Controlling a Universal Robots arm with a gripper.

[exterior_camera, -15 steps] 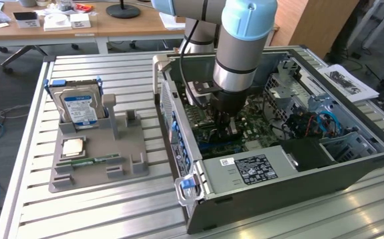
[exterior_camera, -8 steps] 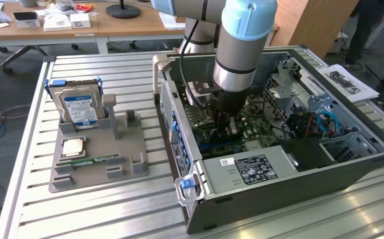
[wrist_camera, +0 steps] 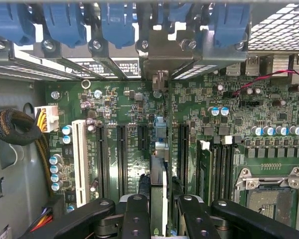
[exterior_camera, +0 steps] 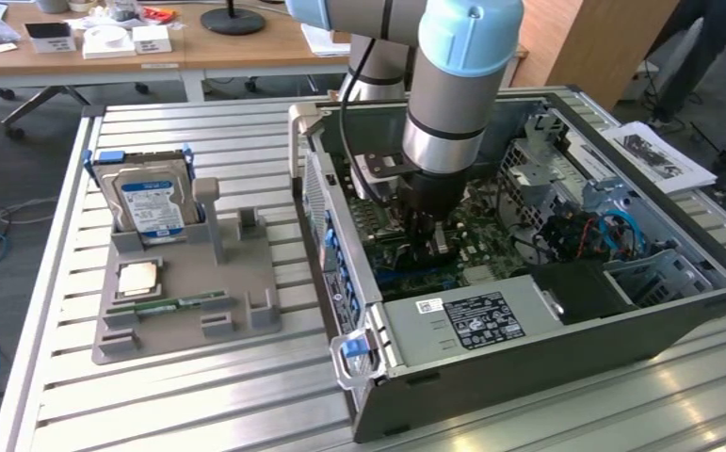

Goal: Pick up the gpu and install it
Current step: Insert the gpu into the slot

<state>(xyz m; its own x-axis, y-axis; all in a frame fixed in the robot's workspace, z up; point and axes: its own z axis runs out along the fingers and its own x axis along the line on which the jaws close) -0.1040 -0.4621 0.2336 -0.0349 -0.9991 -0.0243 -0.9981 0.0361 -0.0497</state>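
Note:
The gpu [wrist_camera: 159, 184] shows edge-on in the wrist view, a thin card standing upright over the green motherboard [wrist_camera: 239, 124]. It lies between two long black expansion slots [wrist_camera: 121, 159], and its silvery end bracket [wrist_camera: 160, 79] reaches the case's rear slot openings. My gripper [wrist_camera: 162, 204] is opening around the card, one black finger [wrist_camera: 136, 211] on each side. In the exterior view the gripper [exterior_camera: 432, 235] reaches down into the open computer case [exterior_camera: 526, 320], close above the board. Whether the card sits fully in its slot, I cannot tell.
Blue slot latches [wrist_camera: 65, 22] line the case's rear wall. A cable bundle [wrist_camera: 12, 127] and an empty CPU socket [wrist_camera: 269, 191] flank the slots. On the exterior view's left, a grey fixture [exterior_camera: 186, 330] holds a hard drive [exterior_camera: 149, 202], a chip [exterior_camera: 137, 280] and a memory stick [exterior_camera: 168, 306].

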